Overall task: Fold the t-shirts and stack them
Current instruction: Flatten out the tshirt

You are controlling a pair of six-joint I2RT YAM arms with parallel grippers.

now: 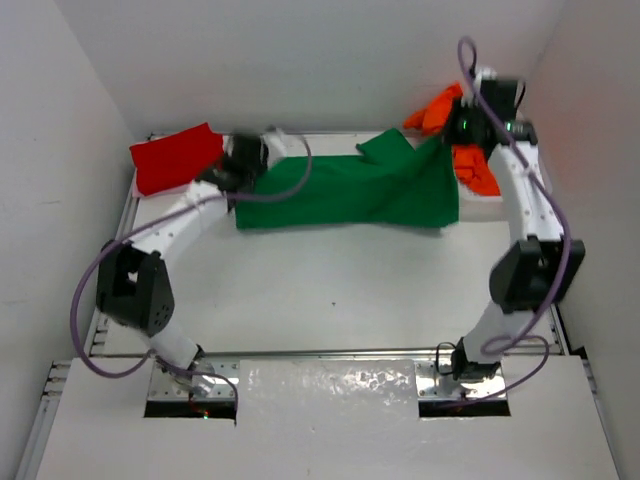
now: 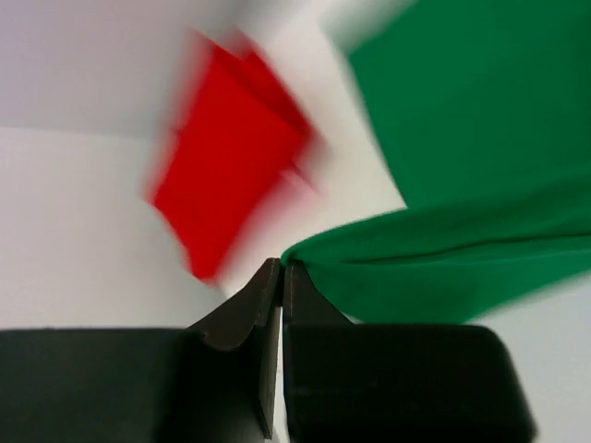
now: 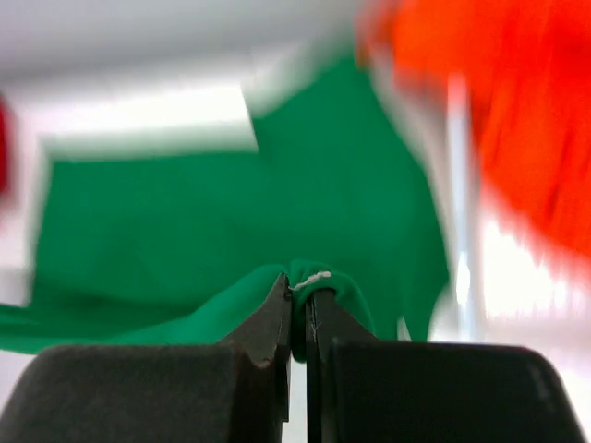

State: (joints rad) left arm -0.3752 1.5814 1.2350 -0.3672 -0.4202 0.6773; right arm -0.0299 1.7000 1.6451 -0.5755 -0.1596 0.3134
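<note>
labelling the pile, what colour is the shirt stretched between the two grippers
That t-shirt is green; the top external view shows it best.

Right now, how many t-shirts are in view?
3: red t-shirt at the far left; green t-shirt spread across the far middle, pinched by the left tool and right tool; orange t-shirt bunched at the far right. Others may be hidden.
</note>
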